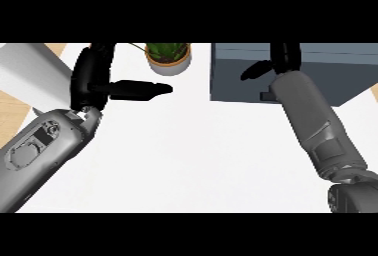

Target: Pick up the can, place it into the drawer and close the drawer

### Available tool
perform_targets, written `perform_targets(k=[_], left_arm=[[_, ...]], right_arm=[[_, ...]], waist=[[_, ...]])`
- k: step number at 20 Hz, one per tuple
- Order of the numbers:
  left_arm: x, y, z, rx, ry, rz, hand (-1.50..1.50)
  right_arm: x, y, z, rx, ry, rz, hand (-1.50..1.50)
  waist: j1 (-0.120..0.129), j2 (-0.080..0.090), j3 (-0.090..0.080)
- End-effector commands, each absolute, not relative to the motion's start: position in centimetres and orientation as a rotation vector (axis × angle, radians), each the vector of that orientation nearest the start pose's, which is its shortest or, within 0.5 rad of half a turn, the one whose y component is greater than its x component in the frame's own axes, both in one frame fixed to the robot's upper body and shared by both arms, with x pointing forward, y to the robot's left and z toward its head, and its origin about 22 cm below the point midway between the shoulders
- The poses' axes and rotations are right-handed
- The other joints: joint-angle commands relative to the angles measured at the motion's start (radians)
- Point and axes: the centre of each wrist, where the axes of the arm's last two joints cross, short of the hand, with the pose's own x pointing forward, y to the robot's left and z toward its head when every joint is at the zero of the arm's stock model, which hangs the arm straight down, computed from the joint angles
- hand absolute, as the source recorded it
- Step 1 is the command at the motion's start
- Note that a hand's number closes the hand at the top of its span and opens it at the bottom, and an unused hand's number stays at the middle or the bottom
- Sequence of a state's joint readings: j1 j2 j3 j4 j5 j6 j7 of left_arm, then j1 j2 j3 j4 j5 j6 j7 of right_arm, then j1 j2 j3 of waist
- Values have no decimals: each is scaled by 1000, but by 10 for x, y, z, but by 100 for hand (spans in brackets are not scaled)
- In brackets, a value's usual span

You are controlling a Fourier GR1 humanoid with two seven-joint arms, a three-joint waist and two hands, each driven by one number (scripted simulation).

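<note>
No can shows anywhere in the head view. The blue-grey drawer unit stands on the white counter at the upper right, with a small dark handle low on its near face. My right hand lies over the unit, fingers straight and pointing away, thumb stuck out to the left, nothing visible in it. The fingertips run under the top band. Whether the drawer is open or closed cannot be told. My left hand rests at the upper left, fingers up and straight, thumb pointing right, holding nothing.
A potted green plant stands at the back of the white counter, between the two hands. A pale slanted panel lies at the far left, with wooden floor beyond the counter's left edge.
</note>
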State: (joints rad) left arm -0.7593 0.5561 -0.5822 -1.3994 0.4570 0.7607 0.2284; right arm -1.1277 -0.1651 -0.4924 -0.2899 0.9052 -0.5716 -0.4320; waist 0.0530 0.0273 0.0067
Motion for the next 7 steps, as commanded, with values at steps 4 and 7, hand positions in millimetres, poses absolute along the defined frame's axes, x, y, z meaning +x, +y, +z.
perform_targets(k=[4, 7], left_arm=[[335, 177, 138, 257, -1718, -85, -150], [343, 190, 157, 254, -1704, -58, -150]], right_arm=[[469, -176, 115, -628, -1939, 186, -150], [467, -175, 107, -603, -1947, 164, -150]], waist=[[9, -15, -5], [-7, -15, -5]])
